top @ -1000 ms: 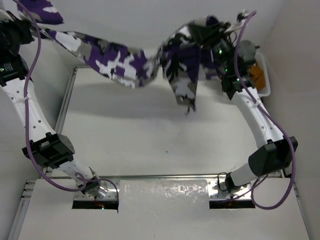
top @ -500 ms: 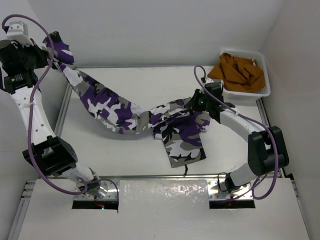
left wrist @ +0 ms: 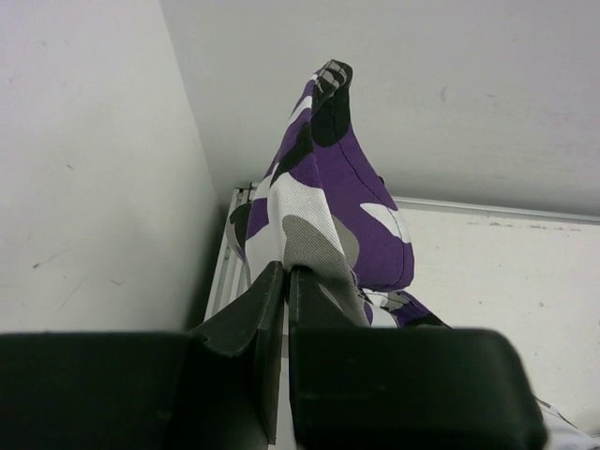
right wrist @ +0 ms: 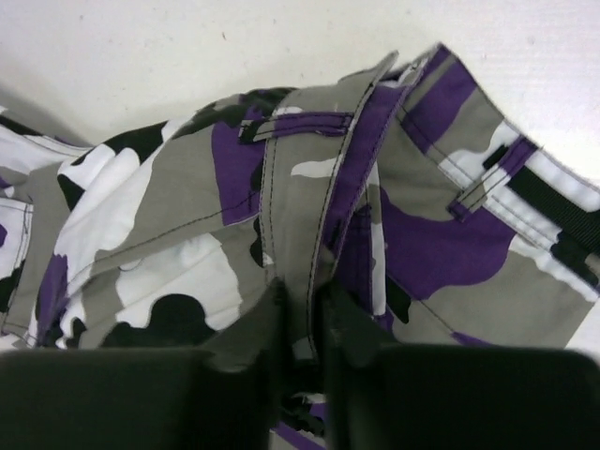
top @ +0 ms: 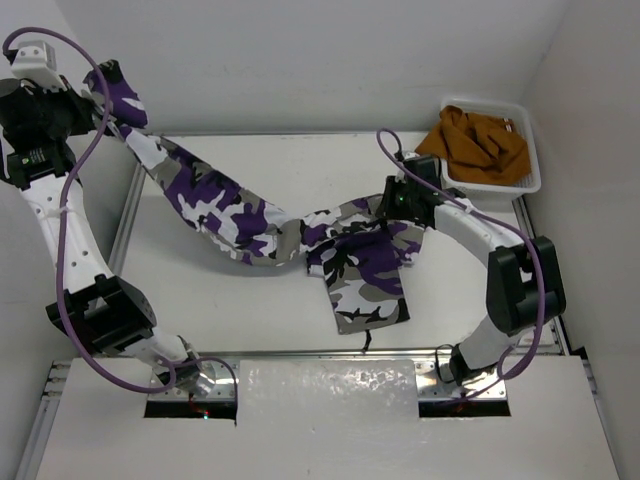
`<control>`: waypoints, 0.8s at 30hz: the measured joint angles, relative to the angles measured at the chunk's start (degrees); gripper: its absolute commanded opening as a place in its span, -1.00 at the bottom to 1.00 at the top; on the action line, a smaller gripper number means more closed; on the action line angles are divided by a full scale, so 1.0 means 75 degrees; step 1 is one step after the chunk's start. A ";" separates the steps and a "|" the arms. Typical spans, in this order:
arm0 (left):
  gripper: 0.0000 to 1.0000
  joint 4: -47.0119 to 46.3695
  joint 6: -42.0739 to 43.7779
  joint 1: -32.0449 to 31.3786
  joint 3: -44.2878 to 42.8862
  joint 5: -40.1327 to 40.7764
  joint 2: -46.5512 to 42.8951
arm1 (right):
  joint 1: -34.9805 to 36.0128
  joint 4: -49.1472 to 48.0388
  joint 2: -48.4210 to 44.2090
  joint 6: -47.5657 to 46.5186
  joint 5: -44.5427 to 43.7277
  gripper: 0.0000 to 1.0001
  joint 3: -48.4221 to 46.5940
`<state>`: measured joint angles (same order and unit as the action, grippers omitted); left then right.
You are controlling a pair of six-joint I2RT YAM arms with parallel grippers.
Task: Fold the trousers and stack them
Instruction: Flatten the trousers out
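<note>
**Obs:** What's different from a second ago?

**Me:** The trousers [top: 250, 215] are down. They hung in the air between my two arms; now the waist half lies rumpled on the bench [top: 250, 300], mid-right, one leg flopped toward my bases. The other leg still slopes up to the far-left corner.

**Obs:** Left side?

**Me:** My left fingers [left wrist: 248, 314] are pressed together on that leg's hem, held high by the wall. The cloth stands up out of the pinch.

**Obs:** Right side?

**Me:** Low, at the waistband [right wrist: 309, 122]. A fold of it sits between my right fingers [right wrist: 258, 328], which are nearly closed. Whether they bite or have let go, I cannot tell.

**Obs:** Meaning for the job?

**Me:** My judgement: laying-out is half done, with no fold made. The waist end is bunched and twisted, not flat. The raised leg wants lowering and drawing straight first.

**Obs:** Anything nearby?

**Me:** A white basket [top: 532, 182] at the far right, holding an orange-brown garment [top: 480, 140]. It is near my right wrist but apart from the trousers. The left wall crowds my left arm.
</note>
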<state>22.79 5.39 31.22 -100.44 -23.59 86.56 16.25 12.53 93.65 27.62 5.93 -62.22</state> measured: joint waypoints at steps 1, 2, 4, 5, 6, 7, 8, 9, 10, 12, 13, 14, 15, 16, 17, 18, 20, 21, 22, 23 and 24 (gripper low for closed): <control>-1.00 0.0009 0.0023 0.0000 0.0000 0.0020 0.0000 | 0.0000 0.0035 0.0050 -0.0006 0.0006 -0.78 0.0000; -1.00 0.0023 0.0044 0.0000 0.0000 0.0041 0.0000 | 0.0003 0.0082 0.0073 0.0029 0.0009 -0.83 0.0000; -1.00 0.0047 0.0079 0.0000 0.0000 0.0079 0.0000 | 0.0003 0.0201 0.0076 0.0029 -0.0009 -1.00 -0.0003; -1.00 0.0052 0.0085 0.0000 0.0000 0.0087 0.0000 | 0.0003 0.0274 0.0076 0.0012 -0.0047 -1.00 -0.0020; -1.00 0.0052 0.0093 0.0000 0.0000 0.0090 0.0000 | 0.0015 0.0376 0.0076 -0.0026 -0.0117 -1.00 -0.0050; -1.00 0.0052 0.0099 0.0000 0.0000 0.0096 0.0000 | 0.0041 0.0510 0.0076 -0.0093 -0.0195 -1.00 -0.0102; -1.00 0.0055 0.0108 0.0000 0.0000 0.0108 0.0000 | 0.0082 0.0653 0.0067 -0.0178 -0.0297 -1.00 -0.0178; -1.00 0.0055 0.0111 0.0000 0.0000 0.0117 0.0000 | 0.0134 0.0807 0.0052 -0.0291 -0.0420 -1.00 -0.0268; -1.00 0.0061 0.0111 0.0000 0.0000 0.0122 0.0000 | 0.0224 0.1029 0.0032 -0.0449 -0.0621 -1.00 -0.0411; -1.00 0.0070 0.0111 0.0000 0.0000 0.0140 0.0000 | 0.0420 0.1437 -0.0047 -0.0799 -0.1043 -1.00 -0.0702; -1.00 0.0073 0.0111 0.0000 0.0000 0.0149 0.0000 | 0.0539 0.1719 -0.0067 -0.1003 -0.1294 -1.00 -0.0921; -1.00 0.0073 0.0111 0.0000 0.0000 0.0163 0.0000 | 0.0644 0.1923 -0.0073 -0.1198 -0.1521 -1.00 -0.1137; -1.00 0.0073 0.0111 0.0000 0.0000 0.0175 0.0000 | 0.0819 0.2229 -0.0070 -0.1478 -0.1784 -1.00 -0.1451; -1.00 0.0073 0.0105 0.0000 0.0000 0.0187 0.0000 | 0.0973 0.2512 -0.0047 -0.1734 -0.2022 -1.00 -0.1786; -1.00 0.0073 0.0102 0.0000 0.0000 0.0198 0.0000 | 0.1142 0.2771 -0.0020 -0.1970 -0.2226 -1.00 -0.2159; -1.00 0.0070 0.0096 0.0000 0.0000 0.0204 0.0000 | 0.1317 0.3025 0.0055 -0.2229 -0.2419 -1.00 -0.2646; -1.00 0.0064 0.0058 0.0000 0.0000 0.0248 0.0000 | 0.1629 0.3314 0.0297 -0.2640 -0.2518 -1.00 -0.3730; -1.00 0.0064 0.0023 0.0000 0.0000 0.0289 0.0000 | 0.1760 0.3322 0.0495 -0.2763 -0.2425 -1.00 -0.4366; -1.00 0.0058 0.0000 0.0000 -0.0006 0.0364 0.0003 | 0.1883 0.3276 0.0708 -0.2795 -0.2171 -1.00 -0.4992; -1.00 0.0052 -0.0044 0.0000 -0.0015 0.0449 0.0012 | 0.1973 0.3112 0.0906 -0.2766 -0.1856 -1.00 -0.5511; -1.00 0.0061 -0.0093 0.0006 -0.0050 0.0525 0.0023 | 0.2043 0.2940 0.1113 -0.2681 -0.1416 -1.00 -0.6000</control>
<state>23.24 4.69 31.27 -100.82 -19.66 86.74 31.57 34.59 102.00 7.51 -4.69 -107.22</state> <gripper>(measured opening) 0.015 0.009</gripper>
